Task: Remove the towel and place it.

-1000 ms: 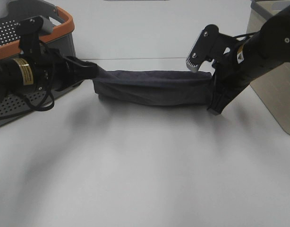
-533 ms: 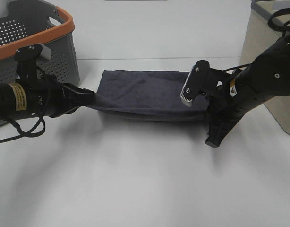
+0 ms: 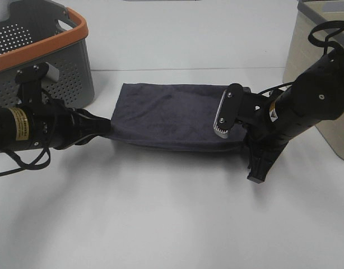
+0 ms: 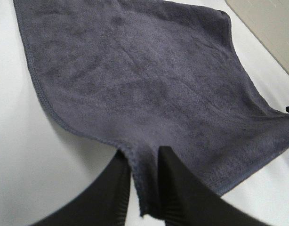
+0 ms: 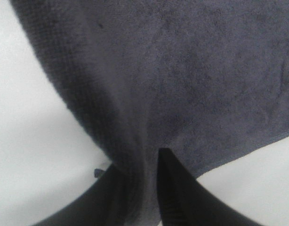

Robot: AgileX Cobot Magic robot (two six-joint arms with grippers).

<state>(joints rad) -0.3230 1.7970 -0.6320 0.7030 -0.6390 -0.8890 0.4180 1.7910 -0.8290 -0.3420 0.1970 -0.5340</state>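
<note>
The towel (image 3: 172, 115) lies spread on the white table (image 3: 161, 213), its long axis running side to side across the exterior high view, the far stitched edge flat on the surface and roughly parallel to the table's far seam. The near edge is raised slightly at both front corners, where each gripper has hold. The left gripper (image 3: 107, 130) reaches in low from the left and its two dark fingers (image 4: 114, 188) sit narrowly apart with the towel's near-left corner pinched between them; the left wrist view shows the stitched hem running down into the gap. The right gripper (image 3: 251, 147) comes down steeply at the near-right corner, and the right wrist view shows cloth gathered between its fingers (image 5: 175, 188), also narrowly set and holding. The grey perforated basket (image 3: 65, 61) with its orange rim stands just beside the towel's far-left corner, apart from it by a thin strip of table. A beige bin (image 3: 323, 84) stands to the right, beyond the right arm, well clear of the cloth. Open table extends broadly in front of the towel toward the viewer, and a narrower band lies behind it.
</note>
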